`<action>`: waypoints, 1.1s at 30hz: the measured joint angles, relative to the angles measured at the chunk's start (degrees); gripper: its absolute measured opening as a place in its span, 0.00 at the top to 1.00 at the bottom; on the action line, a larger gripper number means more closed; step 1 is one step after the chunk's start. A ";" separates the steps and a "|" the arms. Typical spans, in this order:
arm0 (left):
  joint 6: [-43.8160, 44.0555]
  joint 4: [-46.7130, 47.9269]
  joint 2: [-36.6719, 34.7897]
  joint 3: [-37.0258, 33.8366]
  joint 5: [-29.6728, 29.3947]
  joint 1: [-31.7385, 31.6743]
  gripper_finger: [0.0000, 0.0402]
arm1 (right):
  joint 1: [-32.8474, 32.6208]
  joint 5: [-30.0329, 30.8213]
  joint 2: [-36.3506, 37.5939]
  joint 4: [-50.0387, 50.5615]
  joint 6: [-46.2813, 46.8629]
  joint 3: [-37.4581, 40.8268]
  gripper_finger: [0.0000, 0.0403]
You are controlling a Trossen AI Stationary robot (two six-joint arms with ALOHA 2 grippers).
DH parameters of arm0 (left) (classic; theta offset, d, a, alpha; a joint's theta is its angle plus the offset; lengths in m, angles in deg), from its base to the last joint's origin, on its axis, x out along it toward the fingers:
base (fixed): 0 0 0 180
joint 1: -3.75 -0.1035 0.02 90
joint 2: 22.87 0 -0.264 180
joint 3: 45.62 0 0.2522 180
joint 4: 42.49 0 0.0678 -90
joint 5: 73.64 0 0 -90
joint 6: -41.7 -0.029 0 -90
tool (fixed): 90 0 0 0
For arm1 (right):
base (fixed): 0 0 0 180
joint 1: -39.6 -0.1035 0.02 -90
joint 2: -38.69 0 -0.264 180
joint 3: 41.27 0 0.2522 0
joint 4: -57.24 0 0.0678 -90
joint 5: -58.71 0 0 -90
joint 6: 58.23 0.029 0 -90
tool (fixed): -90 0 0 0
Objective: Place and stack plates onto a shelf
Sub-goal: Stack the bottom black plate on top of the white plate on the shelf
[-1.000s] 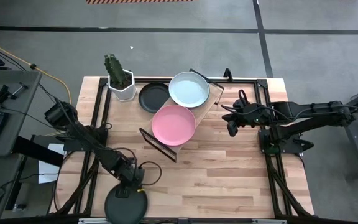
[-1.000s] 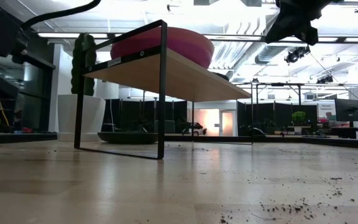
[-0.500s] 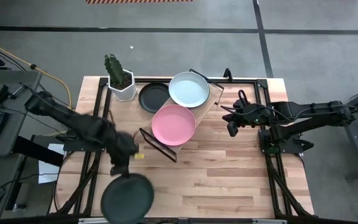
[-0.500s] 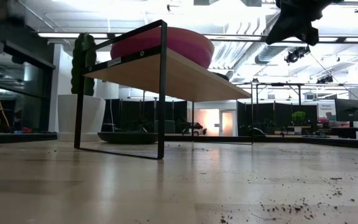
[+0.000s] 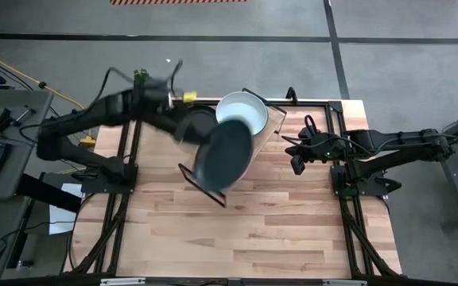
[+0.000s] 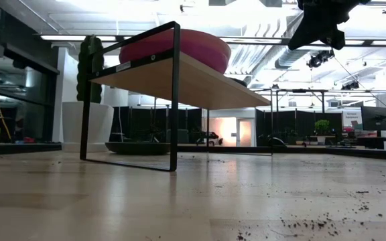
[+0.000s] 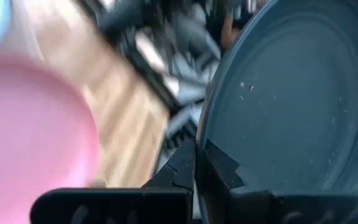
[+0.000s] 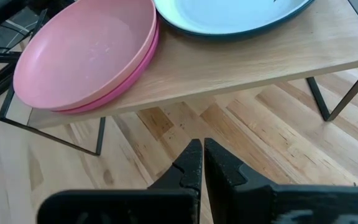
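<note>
Your left gripper (image 7: 194,163) – pinched shut on the dark teal plate's (image 5: 223,154) rim – holds it directly above the pink plate (image 8: 86,53) on the shelf (image 8: 241,71); right gripper (image 8: 201,163) waits closed, empty

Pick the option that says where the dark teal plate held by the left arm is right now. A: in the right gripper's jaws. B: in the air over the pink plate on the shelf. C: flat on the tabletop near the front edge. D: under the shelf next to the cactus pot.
B: the left gripper grips the dark teal plate above the shelf, covering the pink plate in the high view.
</note>
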 joint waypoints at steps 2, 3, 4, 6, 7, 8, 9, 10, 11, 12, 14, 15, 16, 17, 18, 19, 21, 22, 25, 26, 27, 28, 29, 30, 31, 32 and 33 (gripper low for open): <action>-2.10 -0.42 3.11 4.08 0.09 -4.04 1.00 | 0.00 0.02 0.00 0.05 0.00 0.00 1.00; -3.13 -0.16 4.91 5.89 0.08 -6.00 1.00 | 0.00 0.02 0.00 0.04 0.00 0.00 1.00; -4.19 -0.03 6.63 7.61 0.06 -7.84 1.00 | 0.00 0.02 0.00 0.06 0.00 0.00 1.00; -6.76 -0.09 10.52 10.85 -0.36 -11.46 1.00 | 0.00 0.02 0.00 0.04 0.00 0.00 1.00; -7.99 -0.07 12.46 12.28 -1.19 -12.97 1.00 | 0.00 0.02 0.00 0.06 0.00 0.00 1.00; -9.25 -0.07 14.43 13.64 -2.08 -14.32 1.00 | 0.00 0.02 0.00 0.04 0.00 0.00 1.00; -10.33 -0.21 16.41 14.85 -2.94 -15.59 1.00 | 0.00 0.02 0.00 0.04 0.01 0.00 1.00; -11.35 -0.16 18.31 15.87 -3.96 -16.71 1.00 | 0.00 0.02 0.00 0.05 0.17 0.00 1.00; -12.42 -0.09 20.15 16.77 -5.00 -17.64 1.00 | 0.00 0.02 0.00 0.06 0.28 0.00 1.00; -13.21 -0.01 21.91 17.45 -5.64 -18.38 1.00 | 0.00 0.02 0.00 0.06 0.26 0.00 1.00; -14.46 1.12 24.77 18.11 -5.94 -19.44 1.00 | 0.00 0.02 0.00 0.08 0.28 0.00 1.00; -15.06 1.88 25.74 18.12 -5.92 -19.79 1.00 | 0.00 0.02 0.00 0.19 0.33 0.00 1.00; -15.70 2.77 26.51 18.12 -5.88 -20.12 1.00 | 0.00 0.02 0.00 0.30 0.44 0.00 1.00; -16.60 3.85 27.04 18.14 -5.91 -20.44 1.00 | 0.00 0.02 0.00 0.28 0.44 0.00 1.00; -17.80 5.14 27.46 18.14 -6.30 -20.82 1.00 | 0.00 0.02 0.00 0.28 0.45 0.00 1.00; -19.11 6.63 27.70 18.14 -7.33 -21.19 1.00 | 0.00 0.02 0.00 0.28 0.46 0.00 1.00; -21.71 9.33 27.85 18.14 -11.07 -22.10 1.00 | 0.00 0.06 0.00 0.28 0.46 0.00 1.00; -22.51 10.12 27.85 18.14 -13.25 -22.71 1.00 | 0.00 0.24 0.00 0.28 0.46 0.00 1.00; -24.26 11.35 27.83 18.20 -18.36 -24.24 1.00 | 0.00 1.50 0.00 0.28 0.46 0.00 1.00; -24.32 11.90 27.83 18.20 -18.85 -24.58 1.00 | 0.00 1.98 0.00 0.28 0.45 0.00 1.00; -24.36 12.29 27.83 18.19 -18.85 -24.86 1.00 | 0.00 2.17 0.00 0.28 0.44 0.00 1.00; -24.38 12.22 27.83 18.10 -18.70 -24.84 1.00 | 0.00 2.27 0.00 0.28 0.46 0.00 1.00; -24.45 11.98 27.80 17.86 -18.57 -24.68 1.00 | 0.00 2.31 0.00 0.28 0.46 0.00 1.00; -24.80 11.95 27.77 17.57 -18.50 -24.49 1.00 | 0.00 2.32 0.00 0.28 0.45 0.00 1.00; -25.37 12.26 27.77 17.33 -18.73 -24.35 1.00 | 0.00 2.33 0.00 0.28 0.46 0.00 1.00; -25.96 12.46 27.81 17.01 -19.64 -24.24 1.00 | 0.00 2.33 0.00 0.28 0.48 0.00 1.00; -26.20 12.40 27.81 16.54 -20.79 -24.07 1.00 | 0.00 2.32 0.00 0.28 0.61 0.00 1.00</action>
